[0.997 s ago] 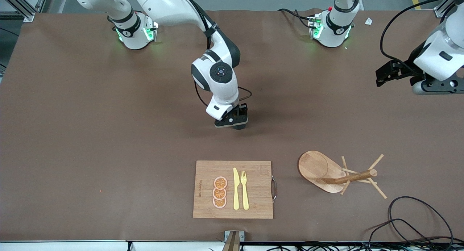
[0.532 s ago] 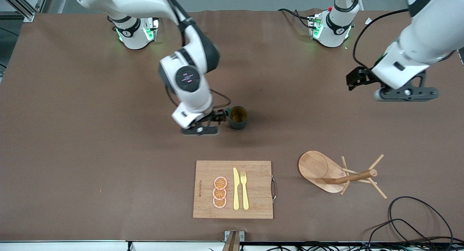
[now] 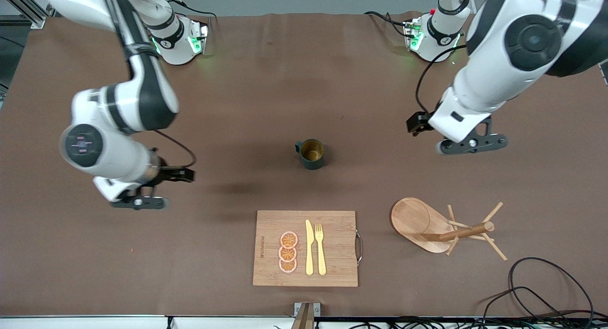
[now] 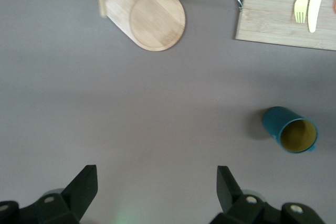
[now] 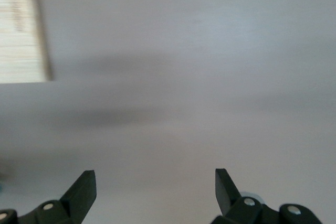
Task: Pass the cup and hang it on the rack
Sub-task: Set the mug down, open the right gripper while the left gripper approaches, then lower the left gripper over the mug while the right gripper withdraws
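Observation:
The dark teal cup point(image 3: 312, 154) stands upright by itself at the middle of the table, its yellow-brown inside showing; in the left wrist view the cup point(image 4: 291, 129) sits off to one side of the fingers. The wooden rack point(image 3: 444, 229) stands nearer the front camera, toward the left arm's end; the rack's oval base point(image 4: 152, 17) shows in the left wrist view. My left gripper point(image 3: 472, 145) point(image 4: 156, 184) hangs open over bare table between the cup and the left arm's end. My right gripper point(image 3: 137, 203) point(image 5: 155, 187) is open over bare table toward the right arm's end, holding nothing.
A wooden cutting board point(image 3: 266, 224) point(image 4: 273, 24) point(image 5: 21, 27) with orange slices point(image 3: 288, 252), a yellow knife point(image 3: 309, 247) and a fork point(image 3: 320, 248) lies nearer the front camera than the cup. Black cables point(image 3: 546, 291) lie at the table corner near the rack.
My right gripper let go of the cup and swung away toward the right arm's end. The cup stays standing. My left arm came in over the table toward the cup.

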{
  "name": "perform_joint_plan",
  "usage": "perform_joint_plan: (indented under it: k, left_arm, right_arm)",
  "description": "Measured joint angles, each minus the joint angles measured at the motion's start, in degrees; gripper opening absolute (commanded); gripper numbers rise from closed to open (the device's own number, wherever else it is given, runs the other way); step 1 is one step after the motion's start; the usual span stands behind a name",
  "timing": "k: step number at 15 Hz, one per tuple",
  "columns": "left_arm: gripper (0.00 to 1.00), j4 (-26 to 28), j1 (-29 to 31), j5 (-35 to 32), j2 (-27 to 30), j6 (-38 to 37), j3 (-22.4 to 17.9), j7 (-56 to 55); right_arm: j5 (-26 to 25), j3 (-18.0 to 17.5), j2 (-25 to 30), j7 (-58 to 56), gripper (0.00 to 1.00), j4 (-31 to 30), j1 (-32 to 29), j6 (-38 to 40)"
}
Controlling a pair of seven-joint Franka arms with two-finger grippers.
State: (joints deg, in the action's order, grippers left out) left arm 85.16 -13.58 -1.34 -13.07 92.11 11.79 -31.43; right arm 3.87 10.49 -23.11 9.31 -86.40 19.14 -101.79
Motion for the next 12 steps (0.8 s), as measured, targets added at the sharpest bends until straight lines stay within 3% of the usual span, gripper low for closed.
perform_joint_plan:
  k: [7, 12]
  left_arm:
    - [1.0, 0.29, -12.28, -4.68, -7.38, 8.15, 0.2, -24.89]
    - [1.0, 0.29, -18.26, -7.68, -11.86, 12.54, 0.19, -38.92]
  right_arm:
    - [-1.98, -0.05, 5.91, -8.12, 1.0, -0.27, -12.59, 6.85]
    - [-3.49, -0.1, 6.69, -8.4, 1.0, -0.41, -14.85, 7.8]
